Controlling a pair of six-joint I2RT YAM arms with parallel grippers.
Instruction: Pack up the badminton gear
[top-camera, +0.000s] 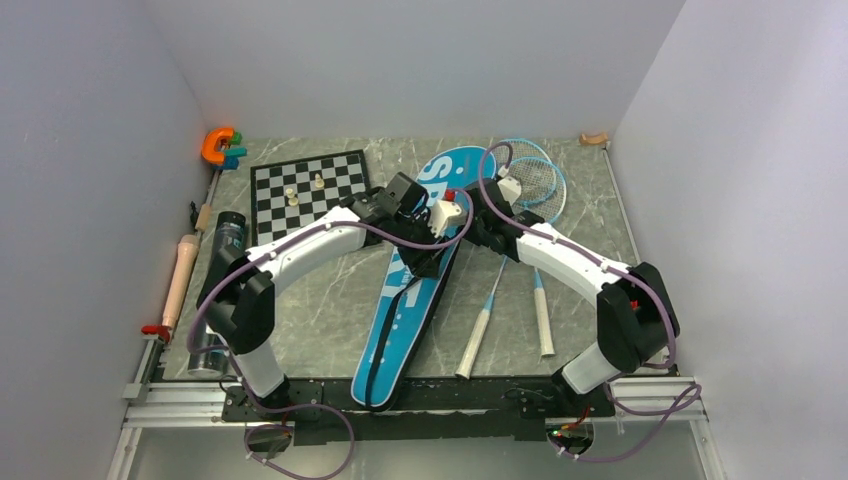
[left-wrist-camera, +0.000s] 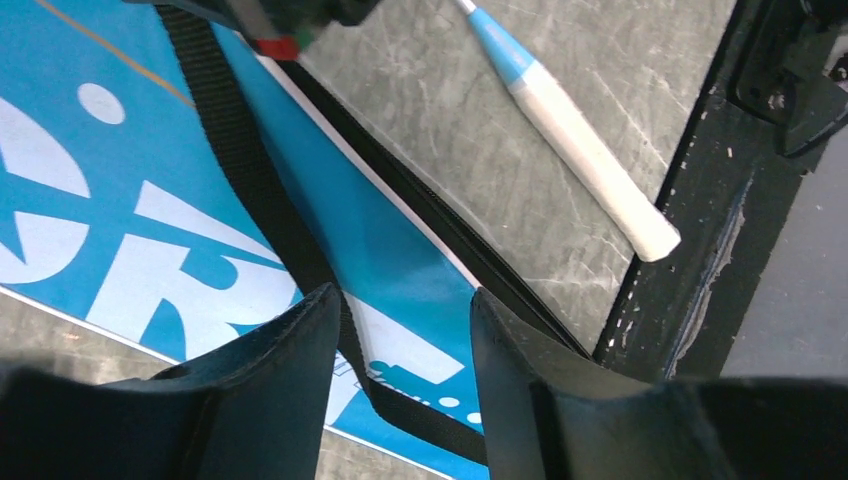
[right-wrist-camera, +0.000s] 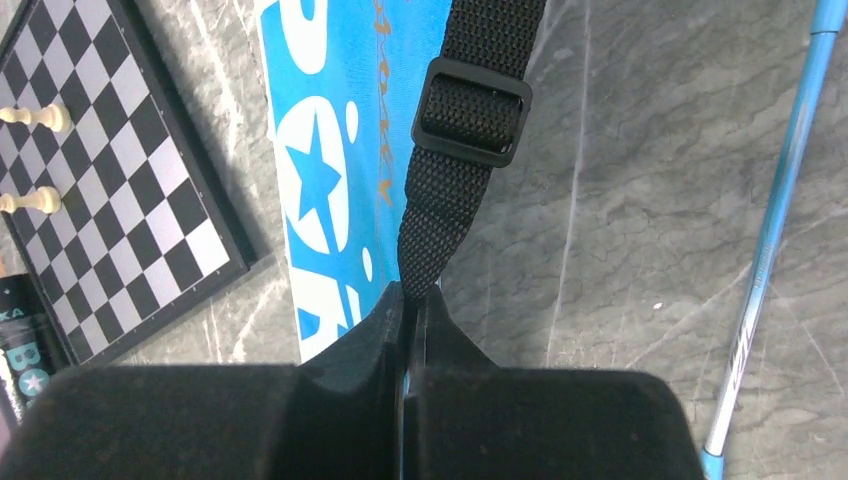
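Observation:
The blue bag (top-camera: 415, 290) lettered SPORT lies lengthwise in the middle of the table. Over its upper half my right gripper (right-wrist-camera: 410, 292) is shut on the bag's black webbing strap (right-wrist-camera: 470, 100), just below the buckle. My left gripper (left-wrist-camera: 404, 295) hangs open over the narrow part of the bag (left-wrist-camera: 400, 250). The strap (left-wrist-camera: 250, 170) runs under its left finger and across the gap between the jaws. Two light-blue rackets (top-camera: 530, 180) lie right of the bag, handles (top-camera: 478, 340) toward me. A long black tube (top-camera: 222, 260) lies at the left.
A chessboard (top-camera: 308, 190) with small pale pieces lies left of the bag's head. An orange clamp (top-camera: 218, 145) sits at the far left corner. A pinkish handle (top-camera: 180, 275) lies along the left wall. A black rail (top-camera: 430, 395) edges the near side. Walls close three sides.

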